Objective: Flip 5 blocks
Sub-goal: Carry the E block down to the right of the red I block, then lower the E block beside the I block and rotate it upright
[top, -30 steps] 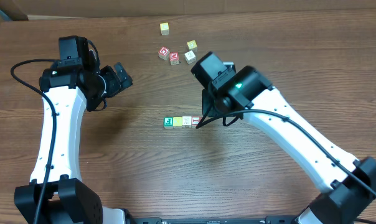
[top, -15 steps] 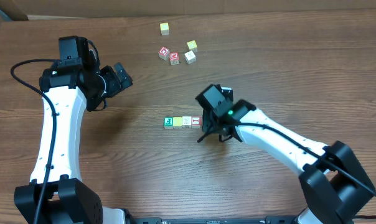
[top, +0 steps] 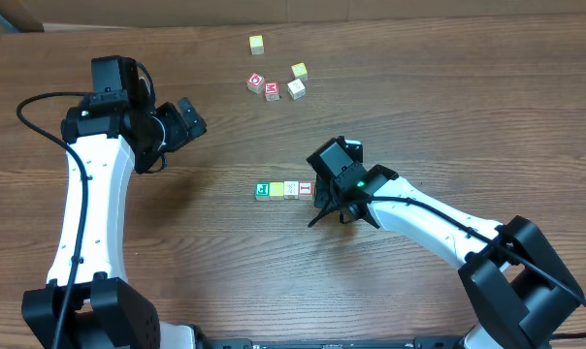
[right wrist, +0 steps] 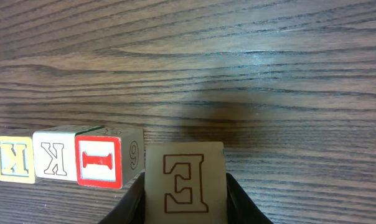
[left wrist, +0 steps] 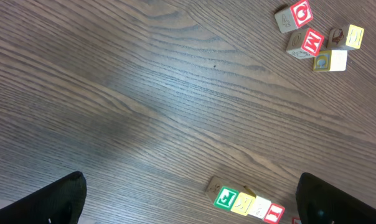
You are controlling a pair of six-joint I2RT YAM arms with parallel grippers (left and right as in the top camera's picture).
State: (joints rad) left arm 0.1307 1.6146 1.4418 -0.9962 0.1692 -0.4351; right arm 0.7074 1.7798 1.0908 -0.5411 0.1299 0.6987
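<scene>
The right gripper [top: 322, 201] has been lowered toward the table since the earlier frame. It is clamped on an "E" block [right wrist: 185, 180], held just at three o'clock of the red "I" block [right wrist: 99, 162] that ends the row of blocks [top: 283, 189]. The left gripper [top: 188, 118] is held wide open at ten o'clock.

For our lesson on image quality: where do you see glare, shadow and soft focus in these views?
Right wrist: a pale glare patch on the wooden table, a dark shadow just above the sharply focused "E" block. Left wrist: the fingertips in the bottom corners are dark and soft-edged. Overhead: even light, no motion blur.
</scene>
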